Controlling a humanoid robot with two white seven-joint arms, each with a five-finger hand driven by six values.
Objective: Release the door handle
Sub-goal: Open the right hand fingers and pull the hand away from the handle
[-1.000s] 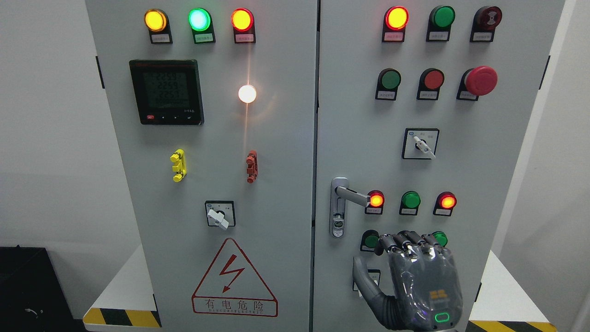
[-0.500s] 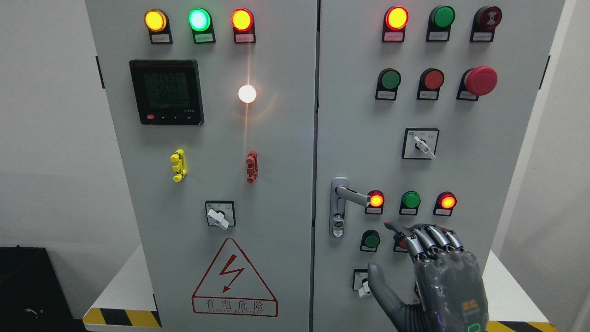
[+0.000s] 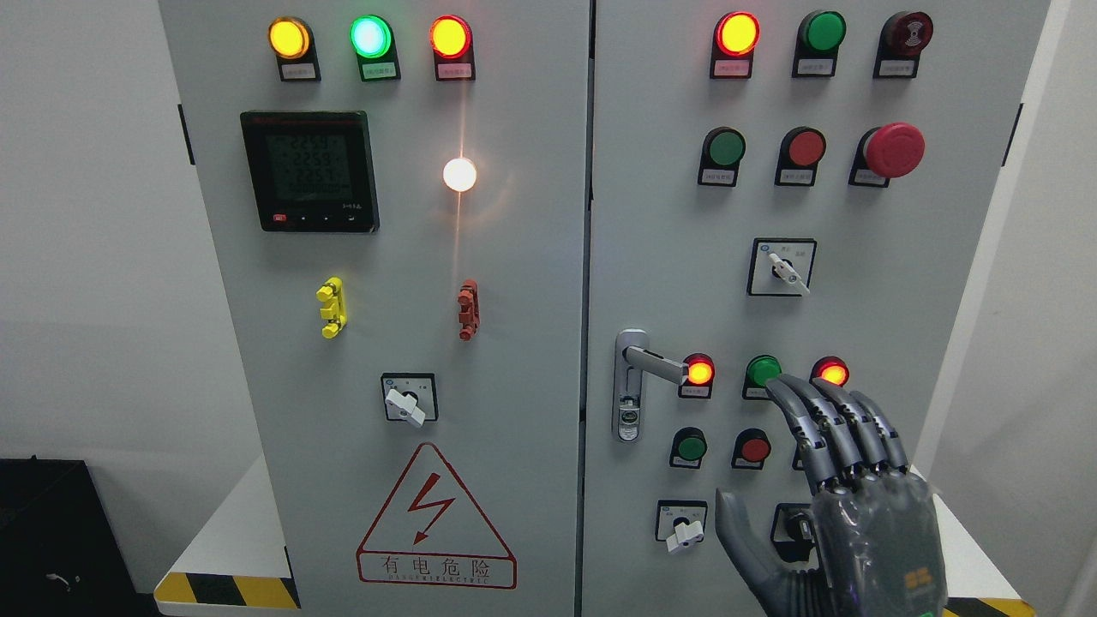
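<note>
**Handle free, hand clear of it**

Release looks all but done. The door handle (image 3: 656, 365), a silver lever on its lock plate at the left edge of the right cabinet door (image 3: 926, 283), juts level toward the lit red indicator lamp (image 3: 700, 372) beside it, and nothing touches it. The right hand (image 3: 844, 493) rises from the lower right corner, well apart from the lever, its back to the camera. Its fingers (image 3: 836, 424) are stretched out nearly straight and close together, the thumb splayed to the left, and they hold nothing. Their tips overlap the green lamp (image 3: 761, 372) and the red lamp (image 3: 831, 373) of the same row; whether they touch the panel cannot be told from this view. The left hand is out of view.

To finish well, the hand should draw straight back from the door, fingers kept extended so none catches a control. The risk lies nearby: the red push button (image 3: 755, 448) and the small selector switch (image 3: 684, 528) sit just beside the thumb, so any sideways sweep could nudge them.
</note>
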